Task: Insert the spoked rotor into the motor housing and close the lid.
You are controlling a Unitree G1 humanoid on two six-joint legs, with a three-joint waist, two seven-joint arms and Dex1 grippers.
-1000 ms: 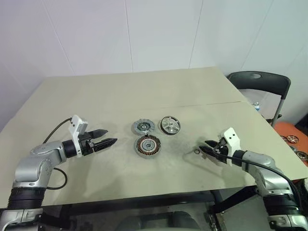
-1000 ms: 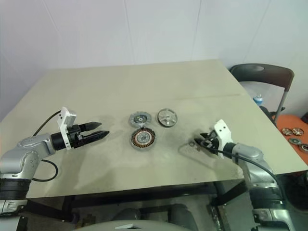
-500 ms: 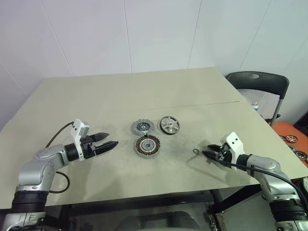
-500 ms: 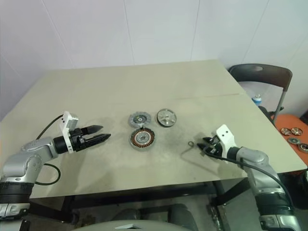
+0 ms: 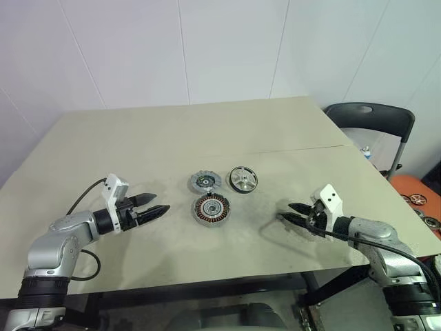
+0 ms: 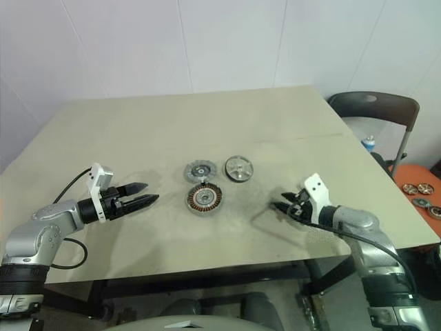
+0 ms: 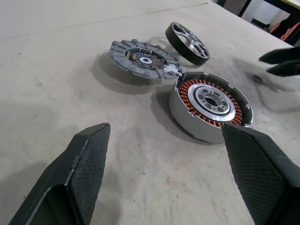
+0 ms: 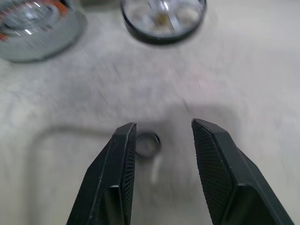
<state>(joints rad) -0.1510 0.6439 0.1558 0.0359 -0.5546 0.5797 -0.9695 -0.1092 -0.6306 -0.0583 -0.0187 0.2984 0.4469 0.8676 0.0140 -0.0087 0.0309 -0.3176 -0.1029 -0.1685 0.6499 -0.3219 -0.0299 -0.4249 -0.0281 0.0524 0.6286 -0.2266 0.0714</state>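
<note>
Jaws of the left gripper [image 5: 157, 209] stand wide apart with nothing between them, hovering just above the worktop [image 5: 172, 131] and pointing toward the middle of it, where the three round parts lie. Jaws of the right gripper [image 5: 293, 212] are partly apart and also hold nothing; they hang low over the worktop on the robot's right, pointing inward, and in the right wrist view a small dark ring [image 8: 148, 145] lies flat on the surface right by the inner edge of one finger [image 8: 123, 164], though I cannot tell whether it touches it. The motor housing [image 5: 211, 208], a flat round disc with copper windings round a pale metal centre, sits on the worktop between the two grippers, nearer the left one and well apart from both. Just behind it, close to its far edge, lies the lid [image 5: 204, 182], a silver-grey ribbed disc with a dark centre; in the left wrist view it seems to meet the housing's rim at a small pale tab. Beside the lid, on the robot's right, rests the spoked rotor [image 5: 243, 178], a dark-rimmed wheel with pale open spokes, lying apart from the housing. A black cable [image 5: 86, 191] loops from the left wrist back along the arm. Off the worktop's right far corner stands a dark folding chair [image 5: 372, 121], and on the near side of it an orange surface [image 5: 412, 189] carries a few small round parts.
</note>
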